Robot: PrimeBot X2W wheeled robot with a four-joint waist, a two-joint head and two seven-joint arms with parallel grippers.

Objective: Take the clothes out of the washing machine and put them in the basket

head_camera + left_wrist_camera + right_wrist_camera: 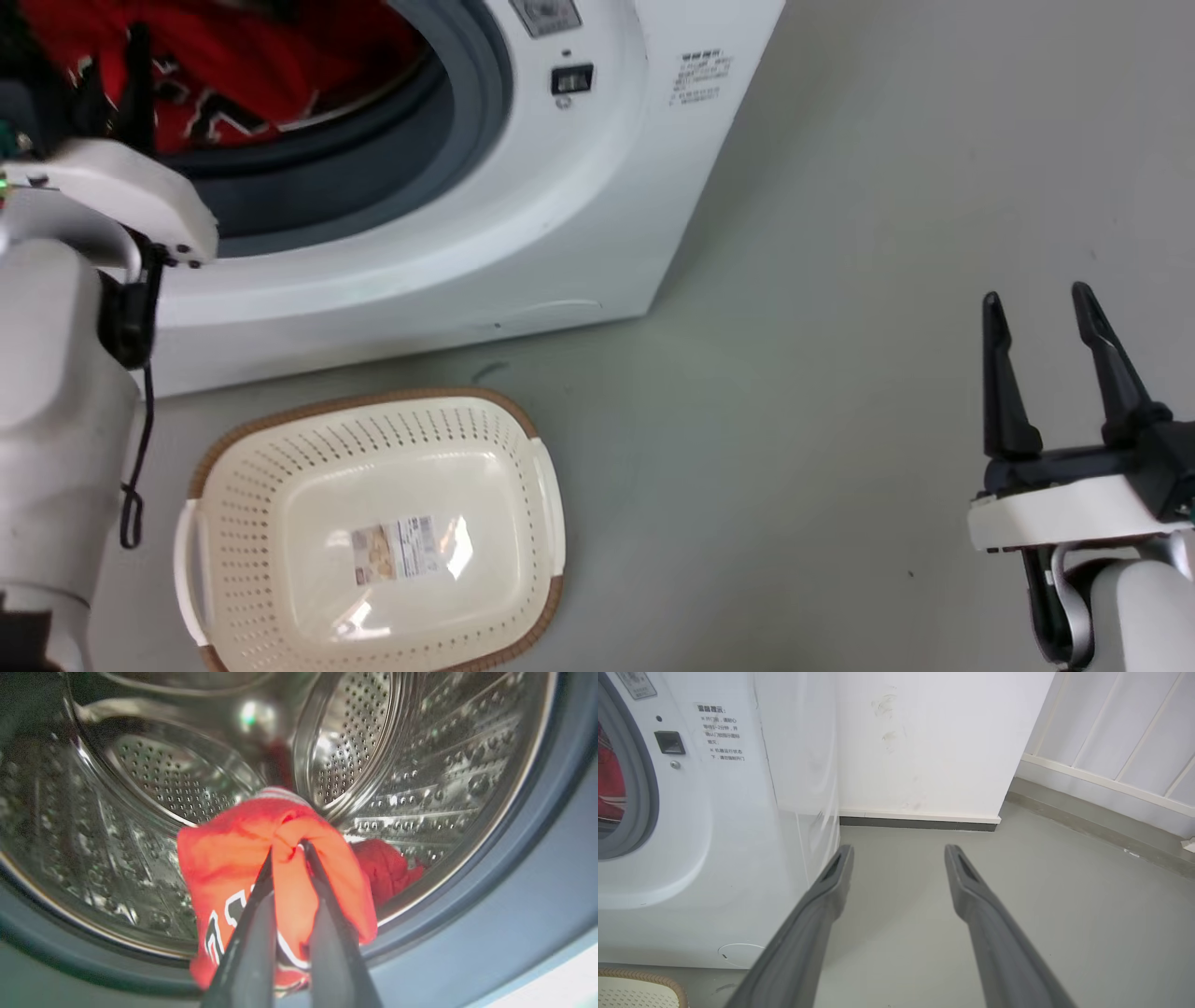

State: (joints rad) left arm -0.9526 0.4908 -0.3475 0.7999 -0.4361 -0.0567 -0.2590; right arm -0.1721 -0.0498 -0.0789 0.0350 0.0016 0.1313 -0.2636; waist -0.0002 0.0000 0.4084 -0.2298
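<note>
The head view looks down on the white washing machine (560, 215), with the cream basket (373, 532) on the grey floor (794, 420) just in front of it, a paper label on its base. The left arm (103, 201) reaches into the door opening, where red clothes (233, 65) with black-and-white print show behind the grey door seal (467, 121). The right hand (1055, 373) hangs at the lower right, released, its fingers apart, well away from the basket.

The left wrist view looks deeper into the machine than the head view does. The left hand (286, 847) is clenched on a bunched fold of the printed red garment (224, 858), which hangs from the fingertips across the lip of the perforated steel drum (177, 779). A plain red garment (387, 868) lies on the drum wall behind it, to its right and apart from the fingers.

In the right wrist view the right hand's fingers stand spread above the floor beside the machine's front. A corner of the basket's brown rim shows at the lower left, and a white wall (924, 742) rises behind.
</note>
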